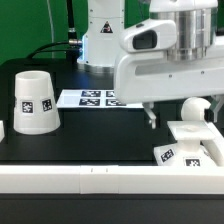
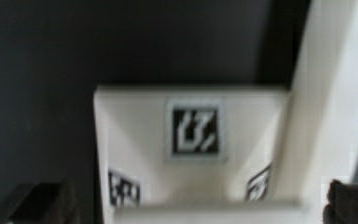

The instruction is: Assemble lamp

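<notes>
Along the near edge of the black table (image 1: pixel 100 145) runs a long white rail (image 1: pixel 90 181). Just behind it, toward the near corner on the exterior view's right, sits the base (image 1: pixel 188 150). It is low, square and white, with black-and-white square tags on its near sides. The tags are block patterns rather than readable letters. In the wrist view the base (image 2: pixel 194 105) fills the middle, with one tag on its upper face and two more on the sides, all somewhat blurred.

The bulb (image 1: pixel 196 109) shows its smooth round white head right behind the base's top, but whether it stands on the base cannot be told. The gripper (image 2: pixel 197 200) hangs over this spot with its jaws spread wide and holding nothing. One dark finger (image 1: pixel 150 118) hangs toward the exterior view's right of the bulb.

Toward the exterior view's left edge, well apart from the base, the shade (image 1: pixel 34 101) stands with its wide end down. It is a white tapered cup bearing two tags side by side.

Near the far edge, the marker board (image 1: pixel 92 97) lies flat with several printed tags.
</notes>
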Controlling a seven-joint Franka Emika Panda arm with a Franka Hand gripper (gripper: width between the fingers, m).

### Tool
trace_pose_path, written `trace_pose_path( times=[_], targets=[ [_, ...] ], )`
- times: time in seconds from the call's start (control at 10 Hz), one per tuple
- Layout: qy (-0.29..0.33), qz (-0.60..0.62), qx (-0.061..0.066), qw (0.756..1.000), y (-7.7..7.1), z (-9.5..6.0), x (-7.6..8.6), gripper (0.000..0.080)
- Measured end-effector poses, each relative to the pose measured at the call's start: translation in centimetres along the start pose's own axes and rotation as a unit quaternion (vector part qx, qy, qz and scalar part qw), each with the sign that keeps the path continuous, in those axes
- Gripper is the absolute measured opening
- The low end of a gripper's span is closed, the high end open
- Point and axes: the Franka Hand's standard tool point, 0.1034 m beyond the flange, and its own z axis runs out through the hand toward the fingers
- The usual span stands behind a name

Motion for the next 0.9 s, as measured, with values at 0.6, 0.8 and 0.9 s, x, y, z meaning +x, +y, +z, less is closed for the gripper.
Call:
trace_pose_path(
  times=[0.6, 0.8, 0.9],
  targets=[
    [-0.028, 0.089, 0.000, 0.996, -4.7, -0.3, -7.0, 0.0699],
    [-0.039, 0.087, -0.002, 0.995, -4.4, -0.4, -7.0, 0.0699],
    [-0.042, 0.086, -0.002, 0.995, -4.4, -0.3, -7.0, 0.0699]
  ],
)
